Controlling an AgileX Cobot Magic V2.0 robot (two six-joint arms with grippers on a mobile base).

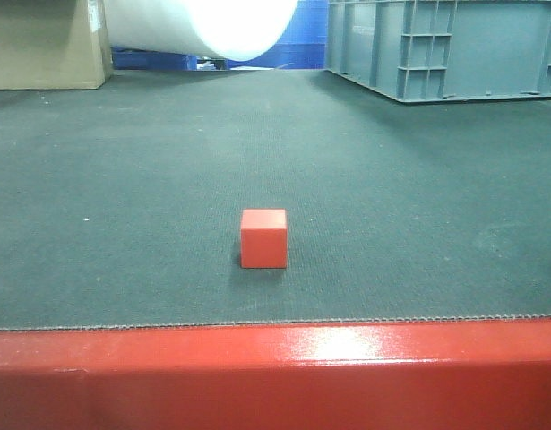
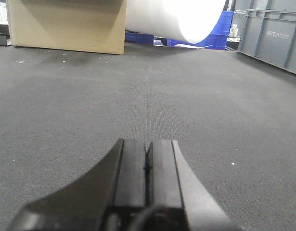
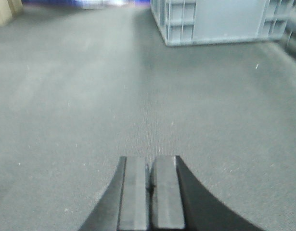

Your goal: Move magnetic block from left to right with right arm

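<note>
A: Right gripper first. Its two pads are pressed flat together, only a thin seam between them, and nothing is caught in there. It shows against the dark carpet, gripping nothing at all.

B: And the left gripper?

A: Same story: pads together, empty, pointing across the carpet toward a cardboard box and a big white roll.

B: Where's the magnetic block?

A: Front view only. It stands square on the carpet, near the middle, a little back from the glossy red edge at the bottom. Neither wrist view catches it, and neither arm shows in the front view.

B: Anything hard to read?

A: The right wrist picture is blurred; the grey crate ahead is cut off at the top. Whether either gripper's underside touches the carpet, I can't tell.
</note>
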